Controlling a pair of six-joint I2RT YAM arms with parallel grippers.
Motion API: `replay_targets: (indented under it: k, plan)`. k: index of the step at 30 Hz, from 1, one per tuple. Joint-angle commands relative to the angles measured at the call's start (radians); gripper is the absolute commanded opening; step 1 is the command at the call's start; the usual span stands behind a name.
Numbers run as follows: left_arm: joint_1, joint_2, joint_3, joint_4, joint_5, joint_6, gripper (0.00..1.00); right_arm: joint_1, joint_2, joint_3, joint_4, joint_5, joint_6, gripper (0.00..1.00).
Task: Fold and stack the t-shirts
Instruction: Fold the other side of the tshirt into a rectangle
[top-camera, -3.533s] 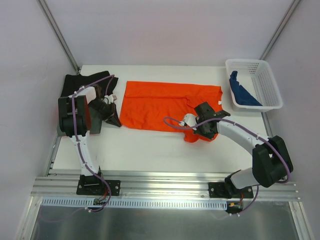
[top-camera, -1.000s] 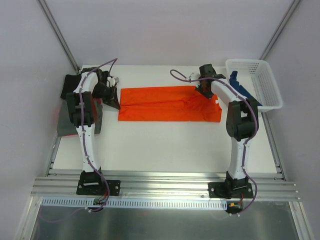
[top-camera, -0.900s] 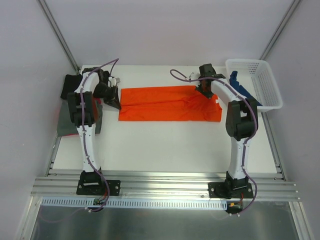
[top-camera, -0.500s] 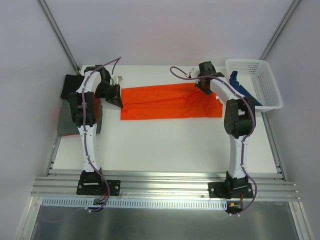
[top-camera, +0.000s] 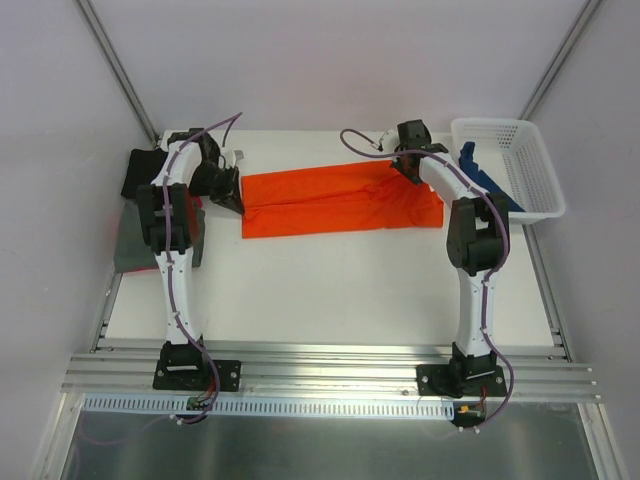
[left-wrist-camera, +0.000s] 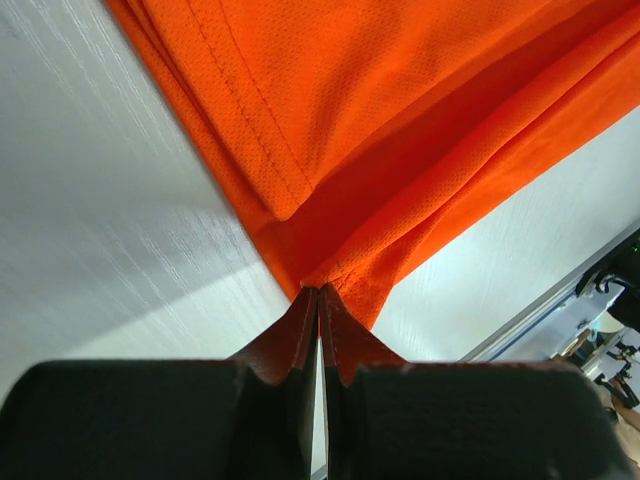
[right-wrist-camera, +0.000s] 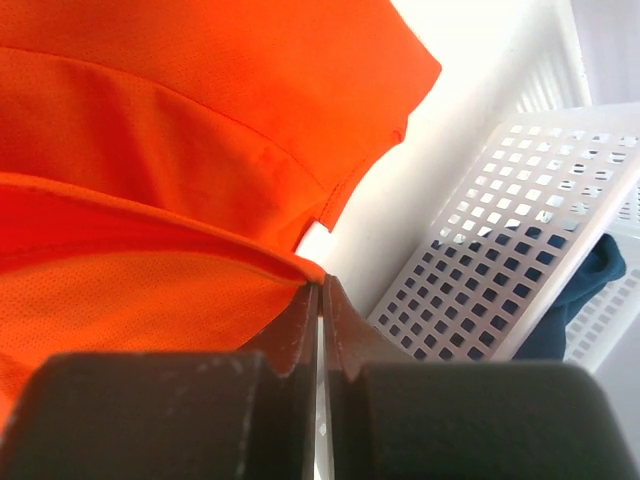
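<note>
The orange-red t-shirt (top-camera: 340, 202) lies folded lengthwise into a long band across the far middle of the table. My left gripper (top-camera: 232, 195) is shut on its left edge; in the left wrist view the cloth (left-wrist-camera: 400, 150) is pinched at my gripper's tips (left-wrist-camera: 318, 291). My right gripper (top-camera: 408, 168) is shut on the shirt's far right corner; the right wrist view shows the orange cloth (right-wrist-camera: 150, 180) held at my gripper's tips (right-wrist-camera: 319, 281). A blue t-shirt (top-camera: 486, 182) lies in the basket. A black t-shirt (top-camera: 140, 168) and a dark grey one (top-camera: 130, 240) lie at the far left.
The white mesh basket (top-camera: 520, 140) stands at the far right corner, close beside my right gripper; its wall (right-wrist-camera: 500, 230) fills the right of the right wrist view. Bare white table (top-camera: 330, 290) lies in front of the shirt.
The near part of the orange shirt was folded over to the middle. In the last second both grippers shifted slightly away from me and the band of cloth moved with them.
</note>
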Motion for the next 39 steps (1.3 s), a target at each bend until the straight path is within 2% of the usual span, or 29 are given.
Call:
replay_targets:
  k: [1, 6, 14, 18, 22, 27, 28, 29, 30, 31, 32, 33, 34, 35, 37, 39]
  plan:
    - [0.017, -0.104, 0.010, -0.014, -0.002, 0.021, 0.00, -0.007, -0.035, 0.046, 0.030, 0.037, 0.004, 0.01]
    - [0.016, -0.149, -0.024, -0.016, 0.014, 0.026, 0.00, -0.007, -0.088, 0.032, 0.017, 0.037, 0.006, 0.00]
    - [0.016, -0.233, -0.105, -0.019, 0.043, 0.029, 0.00, -0.005, -0.231, -0.121, -0.014, 0.011, 0.023, 0.01]
    - [0.014, -0.245, -0.114, -0.022, 0.063, 0.027, 0.00, -0.007, -0.273, -0.123, -0.016, -0.005, 0.032, 0.01]
    - [0.014, -0.209, -0.081, -0.023, 0.051, 0.024, 0.00, -0.002, -0.201, -0.007, -0.028, -0.011, 0.026, 0.01]
    - [0.014, -0.124, -0.006, -0.020, 0.028, 0.015, 0.00, 0.007, 0.017, 0.171, -0.043, 0.010, 0.003, 0.01]
    - [0.014, -0.109, 0.005, -0.016, 0.014, 0.006, 0.00, 0.009, 0.049, 0.240, -0.057, 0.020, 0.011, 0.02]
    - [0.014, -0.086, 0.012, -0.008, -0.003, 0.000, 0.00, 0.012, 0.081, 0.262, -0.060, 0.029, 0.018, 0.25]
    - [0.014, -0.075, 0.021, -0.002, -0.026, -0.008, 0.00, 0.012, 0.129, 0.277, -0.050, 0.055, 0.024, 0.42]
    - [0.012, -0.064, 0.025, 0.003, -0.037, -0.011, 0.07, 0.023, 0.141, 0.276, -0.016, 0.072, 0.031, 0.55]
    - [0.011, -0.055, 0.028, 0.003, -0.052, -0.016, 0.27, 0.026, 0.151, 0.273, -0.010, 0.083, 0.035, 0.66]
    - [0.011, -0.057, 0.024, 0.006, -0.066, -0.025, 0.42, 0.032, 0.152, 0.274, -0.010, 0.090, 0.044, 0.71]
    - [0.011, -0.055, 0.024, 0.010, -0.084, -0.028, 0.71, 0.036, 0.146, 0.270, -0.011, 0.092, 0.053, 0.75]
    - [0.009, -0.057, 0.024, 0.010, -0.090, -0.031, 0.76, 0.042, 0.139, 0.253, -0.013, 0.090, 0.072, 0.78]
    - [0.009, -0.063, 0.022, 0.018, -0.118, -0.040, 0.82, 0.049, 0.103, 0.238, -0.016, 0.090, 0.083, 0.80]
    - [0.008, -0.084, 0.021, 0.022, -0.138, -0.045, 0.84, 0.049, 0.071, 0.222, -0.023, 0.083, 0.112, 0.80]
